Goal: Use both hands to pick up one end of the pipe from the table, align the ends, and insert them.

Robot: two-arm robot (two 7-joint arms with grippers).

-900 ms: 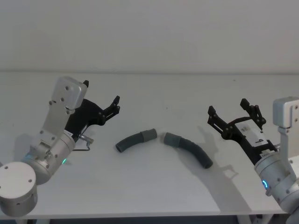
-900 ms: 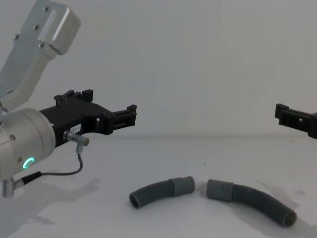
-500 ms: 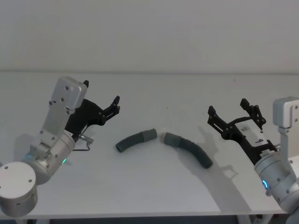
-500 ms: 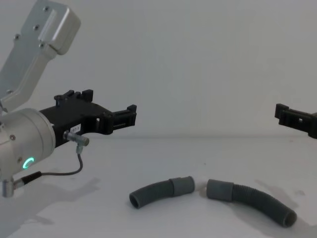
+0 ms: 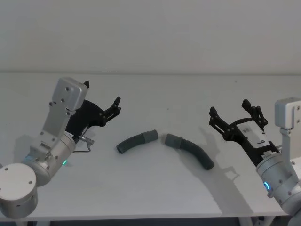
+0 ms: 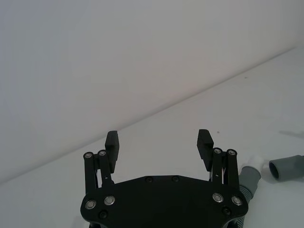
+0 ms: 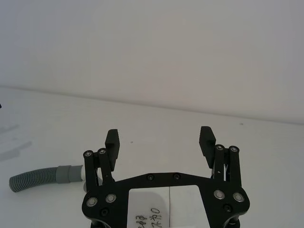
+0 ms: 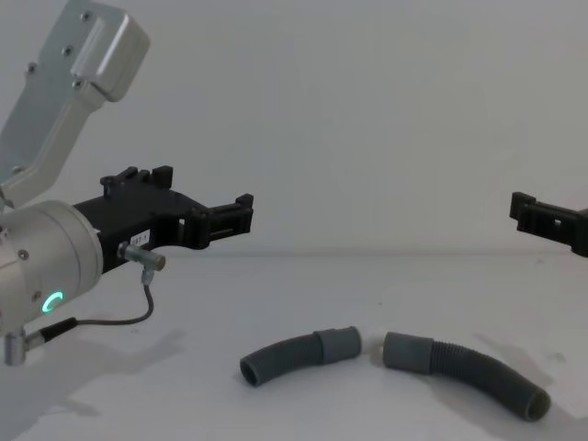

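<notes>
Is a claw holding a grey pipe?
No, the left pipe piece and right pipe piece lie on the table; the left claw and right claw are open, empty.

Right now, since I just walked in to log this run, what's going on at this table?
Nothing is gripped yet. The left hose piece and the right hose piece lie on the table, their smooth cuffs facing each other but not joined. The left gripper and right gripper hover open on either side, touching neither piece.

I count two corrugated hose pieces [image 5: 131, 142] [image 5: 195, 153], two smooth cuffs [image 5: 150, 135] [image 5: 172, 139], two grippers [image 5: 101, 92] [image 5: 229, 107] and one worktop [image 5: 155, 188].
</notes>
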